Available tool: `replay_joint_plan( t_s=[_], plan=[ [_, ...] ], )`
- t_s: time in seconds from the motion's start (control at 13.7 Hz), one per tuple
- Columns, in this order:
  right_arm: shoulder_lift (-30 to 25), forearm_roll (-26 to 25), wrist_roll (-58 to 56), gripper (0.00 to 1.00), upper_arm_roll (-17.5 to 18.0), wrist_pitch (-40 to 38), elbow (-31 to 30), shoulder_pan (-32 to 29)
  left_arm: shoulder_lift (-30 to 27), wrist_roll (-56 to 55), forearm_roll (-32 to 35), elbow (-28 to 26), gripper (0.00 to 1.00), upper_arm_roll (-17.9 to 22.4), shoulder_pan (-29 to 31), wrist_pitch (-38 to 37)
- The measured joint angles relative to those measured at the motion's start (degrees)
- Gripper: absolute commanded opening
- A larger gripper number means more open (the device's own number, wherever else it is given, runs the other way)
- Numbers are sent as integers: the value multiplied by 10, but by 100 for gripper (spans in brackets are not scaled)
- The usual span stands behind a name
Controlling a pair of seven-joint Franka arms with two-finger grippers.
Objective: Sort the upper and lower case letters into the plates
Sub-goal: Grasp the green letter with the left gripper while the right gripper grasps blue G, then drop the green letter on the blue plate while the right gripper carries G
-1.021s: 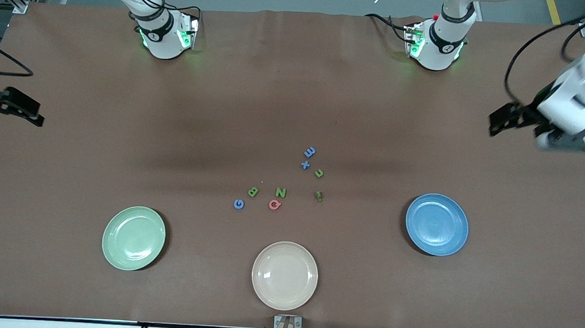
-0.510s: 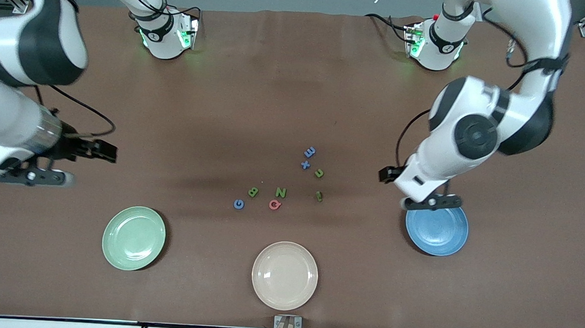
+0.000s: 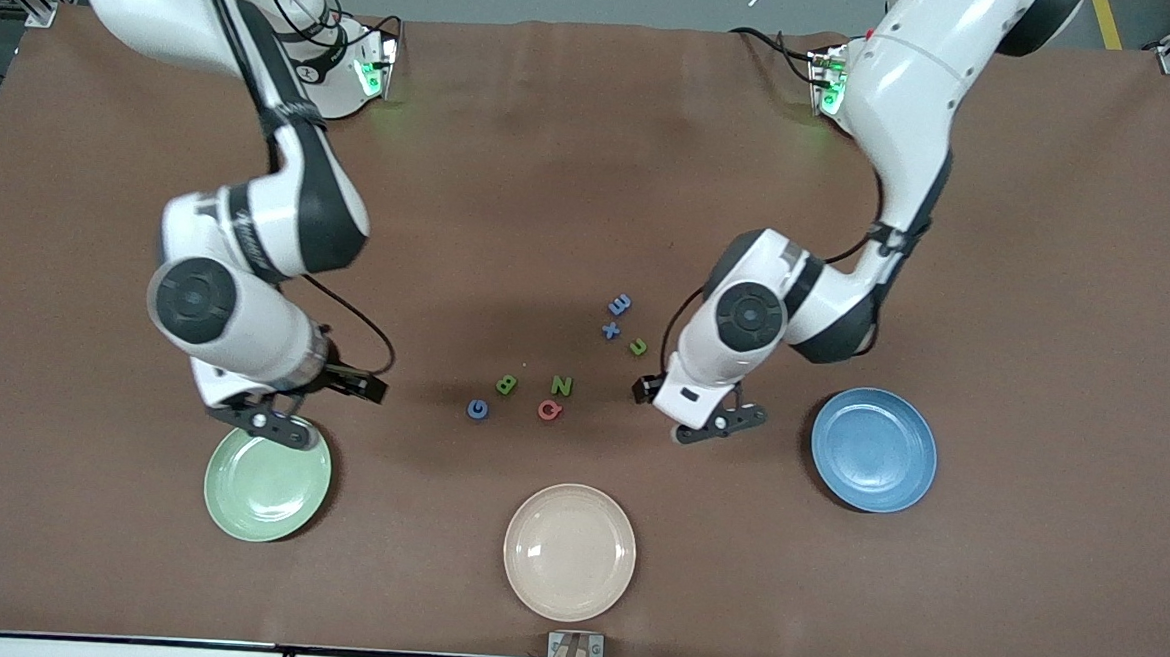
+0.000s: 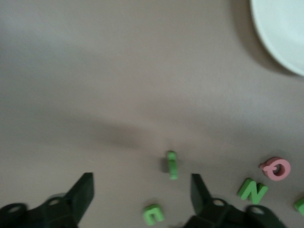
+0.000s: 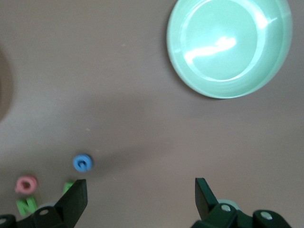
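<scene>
Small foam letters lie mid-table: blue E (image 3: 619,304), blue x (image 3: 611,330), green u (image 3: 637,347), green N (image 3: 561,385), green B (image 3: 506,384), pink Q (image 3: 549,410), blue G (image 3: 478,409). The pale green plate (image 3: 266,487) lies toward the right arm's end, the blue plate (image 3: 874,450) toward the left arm's end. My left gripper (image 3: 706,415) hangs open and empty over the table beside the letters. Its wrist view shows the gripper (image 4: 141,183), a green i (image 4: 172,165) and the u (image 4: 153,213). My right gripper (image 3: 275,412) is open and empty over bare table near the green plate.
A cream-beige plate (image 3: 569,551) lies nearest the front camera, between the two other plates. The right wrist view shows the green plate (image 5: 228,45) and the blue G (image 5: 82,163). The brown table (image 3: 552,187) is bare toward the robots' bases.
Both arms have swung in from the table's ends toward the middle. The right gripper has come to the green plate, the left gripper past the blue plate to the letters.
</scene>
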Motion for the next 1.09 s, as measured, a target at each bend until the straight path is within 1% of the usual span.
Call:
replay_joint_plan(
  t_s=[0.07, 0.15, 0.22, 0.36, 0.51, 0.58, 0.66, 0.73, 0.8, 0.95, 1.09],
  plan=[
    [24, 0, 30, 100, 0, 37, -1, 13, 13, -24, 0, 2, 64, 0, -9, 6],
    [48, 0, 61, 100, 0, 75, -2, 28, 23, -42, 0, 4, 64, 1, -14, 9],
    [72, -1, 90, 100, 0, 113, -3, 40, 31, -53, 0, 7, 61, 1, -18, 12],
    [111, -1, 127, 100, -1, 167, -3, 57, 44, -69, 0, 14, 50, 1, -23, 24],
    [138, -1, 151, 100, -1, 195, -2, 67, 54, -74, 0, 17, 48, 1, -24, 37],
    [149, -1, 158, 100, -1, 202, -2, 71, 58, -75, 0, 17, 41, 2, -24, 45],
    [156, 0, 163, 100, -1, 205, -2, 74, 62, -75, 0, 17, 28, 2, -24, 53],
    [161, 0, 167, 100, -1, 206, -2, 77, 66, -75, 0, 17, 9, 2, -24, 60],
    [164, 0, 170, 98, -1, 206, -2, 80, 69, -75, 0, 18, 0, 2, -24, 64],
    [166, 0, 176, 94, -1, 204, -1, 85, 71, -75, 3, 19, 0, 4, -24, 68],
    [166, 0, 179, 85, -1, 201, -1, 90, 70, -73, 16, 26, 0, 9, -24, 69]
  ],
)
